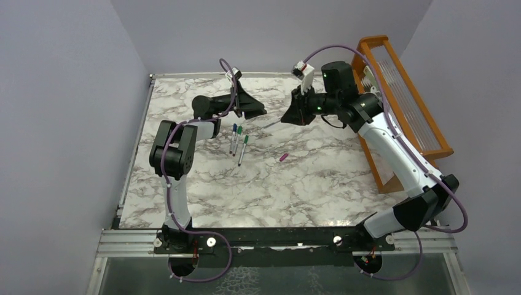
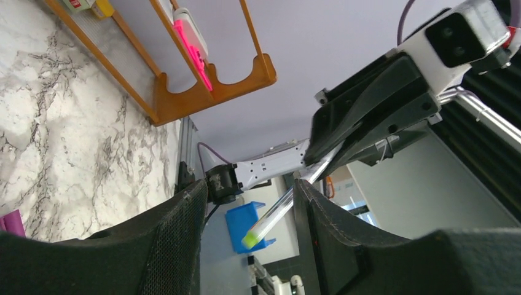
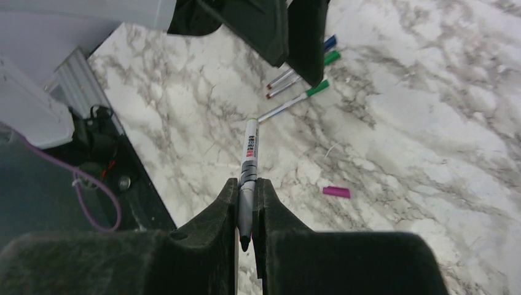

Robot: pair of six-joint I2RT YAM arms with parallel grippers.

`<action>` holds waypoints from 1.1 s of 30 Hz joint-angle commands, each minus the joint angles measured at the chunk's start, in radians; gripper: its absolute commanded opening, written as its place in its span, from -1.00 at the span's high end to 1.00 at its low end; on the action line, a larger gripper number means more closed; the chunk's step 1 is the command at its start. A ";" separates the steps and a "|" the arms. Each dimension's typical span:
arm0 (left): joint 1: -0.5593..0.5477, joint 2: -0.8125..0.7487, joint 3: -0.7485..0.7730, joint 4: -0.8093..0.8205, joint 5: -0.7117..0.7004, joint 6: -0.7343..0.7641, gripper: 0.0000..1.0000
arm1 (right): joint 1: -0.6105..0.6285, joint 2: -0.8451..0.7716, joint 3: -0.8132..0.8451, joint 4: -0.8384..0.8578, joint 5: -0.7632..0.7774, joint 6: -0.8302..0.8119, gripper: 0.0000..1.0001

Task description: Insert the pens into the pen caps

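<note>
- left arm folded at the elbow, forearm reaching up-table; left gripper (image 1: pixel 249 111) spread wide, its mesh-textured black fingers (image 2: pixel 175 239) gripping nothing.
- three slim grey pens (image 1: pixel 238 141), blue and green capped, lie on the marble table (image 1: pixel 295 196) just below it.
- magenta cap (image 1: pixel 283 157) lies alone, mid-table.
- right gripper (image 3: pixel 247 190) turned leftward, pinching a fourth pen (image 3: pixel 250 153), its free end near the left fingers.

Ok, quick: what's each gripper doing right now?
Left gripper: open, holding nothing.
Right gripper: closed on a thin grey-silver stick pen.
</note>
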 commanded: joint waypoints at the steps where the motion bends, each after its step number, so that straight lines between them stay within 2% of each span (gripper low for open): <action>1: -0.012 -0.067 0.008 0.228 0.057 0.052 -0.10 | 0.000 0.047 -0.009 -0.135 -0.206 -0.090 0.98; 10: -0.062 -0.105 -0.014 0.228 0.137 0.110 -0.09 | 0.000 0.087 0.001 -0.109 -0.308 -0.083 0.99; 17: -0.082 -0.100 -0.028 0.228 0.186 0.126 -0.02 | -0.006 0.082 -0.005 -0.117 -0.284 -0.082 0.98; 33: -0.154 -0.162 -0.030 0.229 0.252 0.131 -0.08 | -0.056 0.119 0.059 -0.085 -0.276 -0.089 0.99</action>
